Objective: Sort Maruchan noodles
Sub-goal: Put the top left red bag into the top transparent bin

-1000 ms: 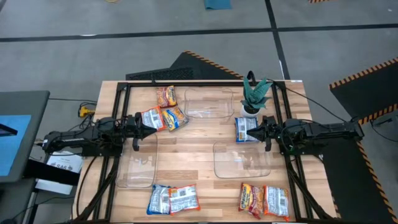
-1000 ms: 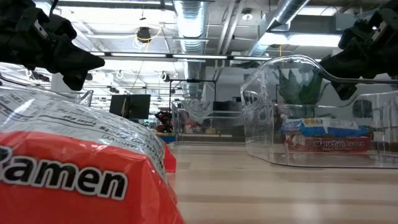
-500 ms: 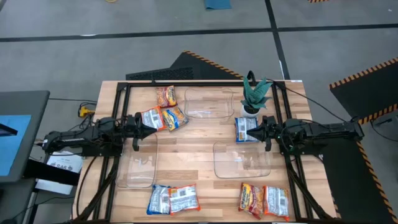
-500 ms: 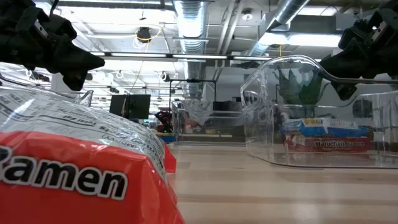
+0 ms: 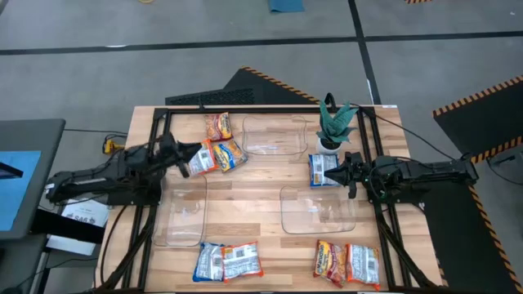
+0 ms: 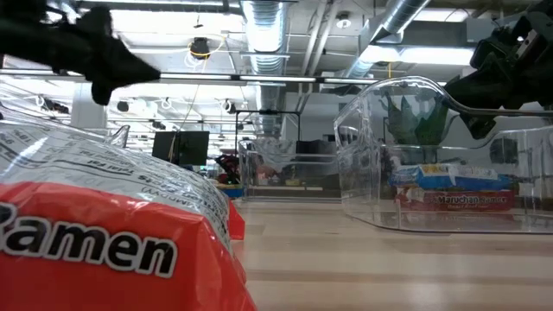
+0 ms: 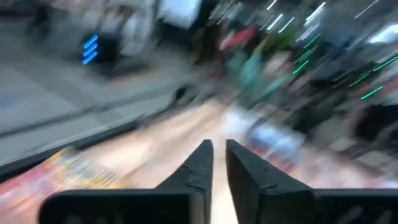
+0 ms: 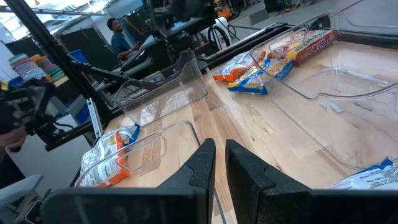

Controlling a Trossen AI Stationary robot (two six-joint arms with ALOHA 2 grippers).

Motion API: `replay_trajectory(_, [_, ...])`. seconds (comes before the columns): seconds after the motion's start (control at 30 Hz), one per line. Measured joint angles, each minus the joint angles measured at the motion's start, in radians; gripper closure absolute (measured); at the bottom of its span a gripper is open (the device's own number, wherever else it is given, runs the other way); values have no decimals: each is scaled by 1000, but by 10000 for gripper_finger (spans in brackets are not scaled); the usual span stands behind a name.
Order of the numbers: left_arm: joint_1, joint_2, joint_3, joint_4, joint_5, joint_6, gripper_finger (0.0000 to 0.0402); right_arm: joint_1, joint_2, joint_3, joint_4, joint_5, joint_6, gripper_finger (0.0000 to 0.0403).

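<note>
Spanning the scene, a pale wooden desk (image 5: 253, 189) framed in black rails carries three clear plastic bins (image 5: 317, 209), apparently set out as sorting targets for the glossy Maruchan noodles (image 5: 230, 261), flat packets in blue, orange and red wrappers lying in loose clusters at the far-left, right and near edges. None yet appears inside a bin. The dark left claw (image 5: 181, 154) sits at the far-left cluster, fingers a narrow slit apart and grasping nothing, seemingly lining up a pick. The right claw (image 5: 338, 172) waits barely open and empty over a blue packet (image 5: 322, 171) beside a small green potted plant (image 5: 333, 122).
</note>
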Motion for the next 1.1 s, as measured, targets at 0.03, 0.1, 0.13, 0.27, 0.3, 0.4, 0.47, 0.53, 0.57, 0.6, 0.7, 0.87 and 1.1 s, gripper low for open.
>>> replay_trajectory(0.03, [28, 47, 43, -62, -2, 9, 344, 0, 0, 0, 0, 0, 0, 337])
replay_trajectory(0.1, [88, 146, 134, -145, 5, 44, 314, 0, 0, 0, 0, 0, 0, 337])
replay_trajectory(0.13, [120, 193, 176, -175, 6, 68, 298, 0, 0, 0, 0, 0, 0, 337])
replay_trajectory(0.27, [249, 371, 297, -223, 54, 142, 241, 0, 0, 0, 0, 0, 0, 337])
replay_trajectory(0.3, [286, 418, 320, -224, 92, 154, 228, 0, 0, 0, 0, 0, 0, 337])
replay_trajectory(0.4, [381, 560, 378, -221, 208, 180, 201, 0, 0, 0, 0, 0, 0, 337])
replay_trajectory(0.47, [428, 672, 419, -216, 250, 181, 191, 0, 0, 0, 0, 0, 0, 337])
replay_trajectory(0.53, [460, 792, 462, -228, 260, 185, 186, 0, 0, 0, 0, 0, 0, 337])
replay_trajectory(0.57, [472, 850, 490, -242, 258, 191, 185, 0, 0, 0, 0, 0, 0, 337])
replay_trajectory(0.6, [482, 906, 523, -258, 256, 194, 184, 0, 0, 0, 0, 0, 0, 337])
replay_trajectory(0.7, [500, 1056, 621, -338, 260, 205, 184, 0, 0, 0, 0, 0, 0, 337])
replay_trajectory(0.87, [501, 1247, 736, -440, 227, 273, 184, 0, 0, 0, 0, 0, 0, 337])
replay_trajectory(1.1, [503, 1389, 781, -438, 202, 327, 184, 0, 0, 0, 0, 0, 0, 337])
